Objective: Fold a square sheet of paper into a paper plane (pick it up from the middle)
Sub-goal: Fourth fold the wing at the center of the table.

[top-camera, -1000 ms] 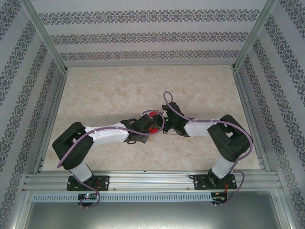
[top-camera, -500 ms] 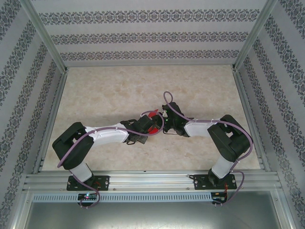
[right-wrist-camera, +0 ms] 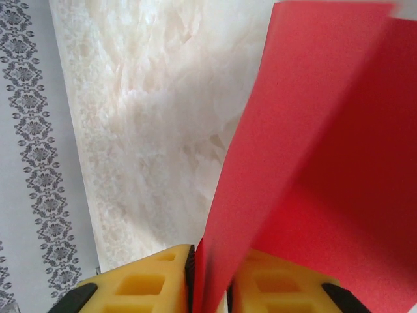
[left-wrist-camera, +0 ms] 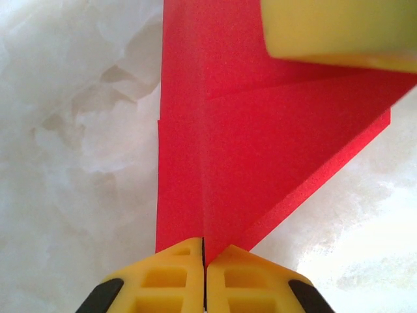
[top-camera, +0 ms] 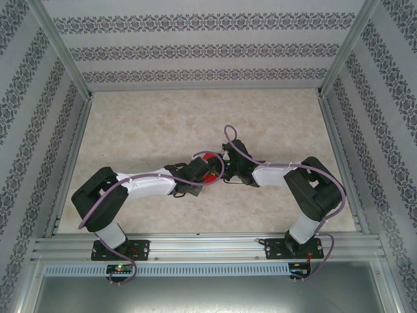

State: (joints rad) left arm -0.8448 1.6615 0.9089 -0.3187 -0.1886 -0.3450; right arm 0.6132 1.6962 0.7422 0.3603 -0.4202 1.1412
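I find no text, label, brand, number or sign that I can read. The bands on the far wall (top-camera: pixel 208 51) are ornament, not lettering, and the red sheet of paper (left-wrist-camera: pixel 260 150) is plain and unmarked.

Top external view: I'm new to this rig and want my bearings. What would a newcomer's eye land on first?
The bright red folded paper, mid-table where the two arms meet, stands out against the pale marbled table. In the left wrist view the left arm's jaws are pinched shut on a crease in it; in the right wrist view the paper runs up between the right arm's jaws.
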